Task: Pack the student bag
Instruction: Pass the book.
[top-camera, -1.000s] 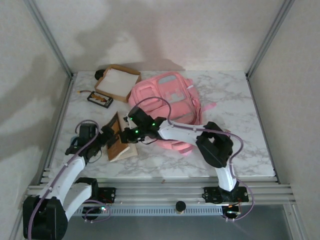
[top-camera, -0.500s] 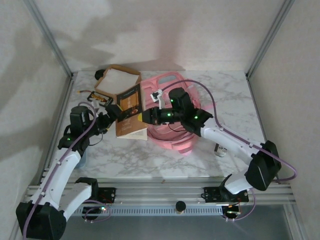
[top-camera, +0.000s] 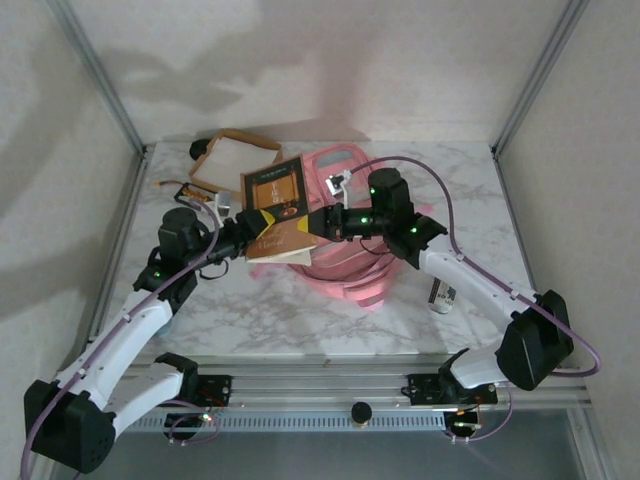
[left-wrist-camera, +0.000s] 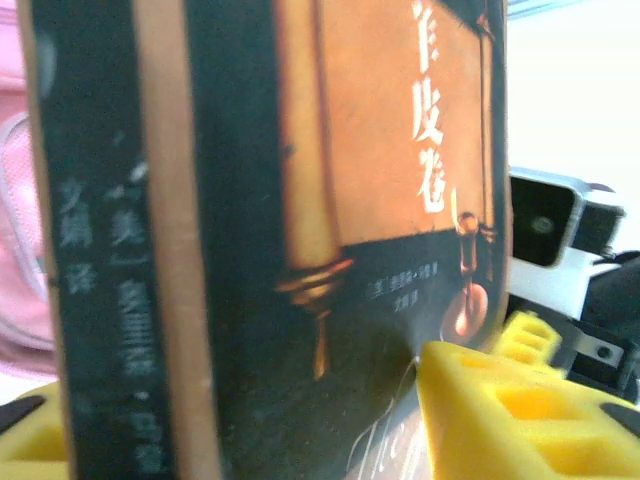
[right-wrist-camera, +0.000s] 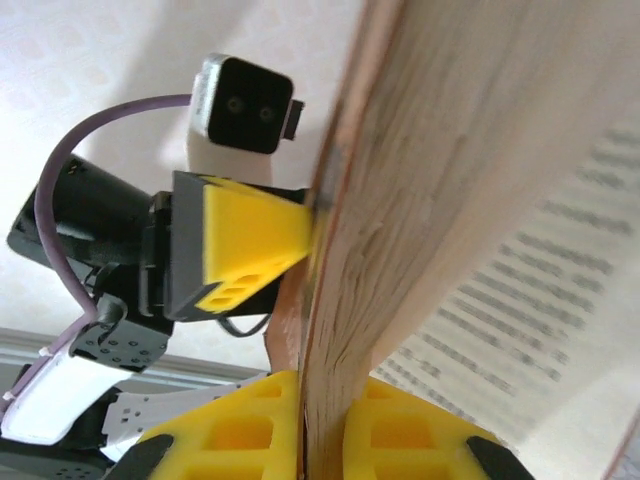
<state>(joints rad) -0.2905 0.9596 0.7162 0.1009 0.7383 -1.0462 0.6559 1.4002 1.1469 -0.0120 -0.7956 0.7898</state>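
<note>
Near edge: both arm bases are on the rail, with the white, grey-veined marble table top (top-camera: 300, 322) beyond them. Just beside the right forearm a small light cylinder with a dark band (top-camera: 440, 296) sits on the table; it is too small to identify.

Mid-table: the left gripper (top-camera: 237, 239) reaches in from the left and the right gripper (top-camera: 318, 222) from the right. Both meet on one dark-covered paperback book with an orange panel and white Chinese characters (top-camera: 277, 190). The book is held clear of the table with its cover tilted up toward the overhead camera and pale pages showing below the cover.

Left wrist view: the cover and spine are close up. One yellow foam pad (left-wrist-camera: 500, 400) overlaps the lower corner of the cover, and the other pad sits at the spine side. In the right wrist view that same left pad touches the cover. The left gripper looks still to be closing on the book, as far as the blur allows.

Right wrist view: two yellow pads (right-wrist-camera: 235, 435) pinch the edge of the page block with no gap, so the right gripper is clamped on the book. A printed page faces the lens.

Under and behind the book: the large pink fabric backpack (top-camera: 345, 272) lies flat on the table, centre to centre-right. It is partly covered by the book and the right arm.

Far left: a flat black object with orange marks (top-camera: 188, 196) lies on the table. Behind it, in the back-left corner, is a shallow tan cardboard tray holding a white sheet (top-camera: 222, 140).
</note>
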